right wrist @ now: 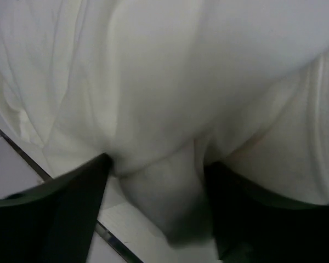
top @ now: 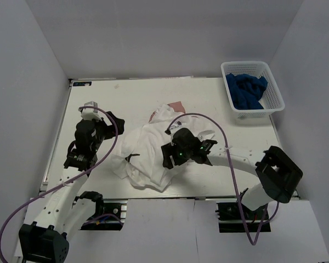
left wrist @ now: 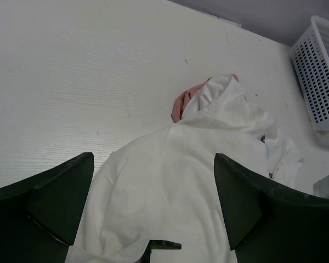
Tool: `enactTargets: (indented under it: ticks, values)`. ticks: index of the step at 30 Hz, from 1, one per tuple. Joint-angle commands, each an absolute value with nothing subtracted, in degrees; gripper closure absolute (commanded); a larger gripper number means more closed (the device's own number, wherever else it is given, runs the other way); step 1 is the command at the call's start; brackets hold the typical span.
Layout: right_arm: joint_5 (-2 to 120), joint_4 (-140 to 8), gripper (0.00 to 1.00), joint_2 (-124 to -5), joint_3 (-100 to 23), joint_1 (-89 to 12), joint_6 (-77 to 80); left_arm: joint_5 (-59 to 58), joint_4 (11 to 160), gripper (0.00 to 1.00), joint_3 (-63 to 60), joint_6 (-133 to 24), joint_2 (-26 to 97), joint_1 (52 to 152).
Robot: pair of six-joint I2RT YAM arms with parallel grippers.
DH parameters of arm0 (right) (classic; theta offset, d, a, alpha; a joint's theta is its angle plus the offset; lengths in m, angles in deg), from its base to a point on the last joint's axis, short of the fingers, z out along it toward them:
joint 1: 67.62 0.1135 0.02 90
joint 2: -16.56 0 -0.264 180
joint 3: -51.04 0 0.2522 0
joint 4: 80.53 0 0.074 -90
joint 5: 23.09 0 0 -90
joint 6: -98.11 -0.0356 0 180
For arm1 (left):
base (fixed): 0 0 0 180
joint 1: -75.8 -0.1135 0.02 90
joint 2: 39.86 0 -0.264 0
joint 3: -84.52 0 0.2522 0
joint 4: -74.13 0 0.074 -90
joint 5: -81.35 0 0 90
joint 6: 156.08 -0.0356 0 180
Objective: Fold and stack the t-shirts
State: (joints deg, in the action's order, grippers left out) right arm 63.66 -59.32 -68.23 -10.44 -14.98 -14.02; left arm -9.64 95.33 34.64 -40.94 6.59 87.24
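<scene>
The white t-shirt [top: 148, 150] lies crumpled in the middle of the table. The pink t-shirt [top: 177, 105] peeks out from under its far edge; in the left wrist view the pink t-shirt [left wrist: 185, 98] shows beyond the white t-shirt [left wrist: 170, 181]. My left gripper [top: 112, 121] hovers at the white shirt's left side, open, with nothing between its fingers [left wrist: 55, 203]. My right gripper [top: 167, 156] is down on the white t-shirt [right wrist: 153, 82], near the front edge. It is open, with a bunched fold between its fingers [right wrist: 77, 203].
A white plastic basket [top: 274, 87] holding blue cloth [top: 245, 90] stands at the table's back right corner; in the left wrist view the basket [left wrist: 323, 76] shows at the right edge. The table's front edge rail [right wrist: 22, 153] runs close under the right gripper.
</scene>
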Motion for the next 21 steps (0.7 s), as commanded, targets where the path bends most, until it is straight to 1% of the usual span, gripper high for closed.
enactTargets:
  ticks: [1,2,3,4,5,6,7,9,10,12,13,18,21]
  values:
    - [66.0,-61.0,0.38,-71.6,-14.4,-12.3,-15.2,-10.2,94.8,0.00,35.0,-40.6,6.8,87.4]
    - [70.6,-61.1,0.54,-71.9,-15.2,-11.8,-15.7,-10.2,94.8,0.00,35.0,-40.6,7.3,87.4]
    - [74.0,-61.2,0.78,-71.2,-15.6,-11.7,-16.2,-10.2,95.5,0.00,35.0,-40.6,7.3,87.4]
    - [75.6,-61.6,0.95,-70.3,-16.7,-11.6,-17.1,-10.2,95.5,0.00,34.5,-40.6,7.3,87.4]
    - [79.8,-61.5,1.00,-69.7,-17.7,-11.7,-18.0,-10.2,95.5,0.00,34.5,-40.6,7.3,87.4]
    - [81.5,-61.7,1.00,-67.9,-18.3,-12.1,-18.3,-10.2,95.5,0.00,34.5,-40.6,7.3,87.4]
    - [87.4,-60.4,1.00,-66.4,-21.2,-12.2,-18.7,-10.2,95.5,0.00,34.5,-40.6,6.8,87.4]
    - [91.8,-57.3,1.00,-64.7,-23.9,-12.2,-18.4,-10.2,96.1,0.00,34.5,-40.1,6.8,87.4]
    - [96.9,-54.9,1.00,-64.4,-28.3,-12.2,-18.4,-10.2,96.1,0.00,34.5,-40.1,6.1,87.4]
    - [100.1,-51.5,1.00,-63.4,-31.4,-12.6,-18.3,-10.2,96.1,0.00,34.5,-40.1,6.1,87.4]
    - [104.4,-49.6,1.00,-63.2,-35.6,-12.7,-18.0,-10.2,96.1,0.00,35.0,-40.1,5.6,87.4]
    - [110.9,-48.1,1.00,-62.5,-45.9,-15.2,-14.6,-10.2,96.1,0.00,35.0,-40.1,6.2,87.4]
    - [116.2,-51.1,1.00,-62.5,-51.5,-17.5,-10.2,-10.2,96.1,0.00,35.0,-40.1,7.2,87.4]
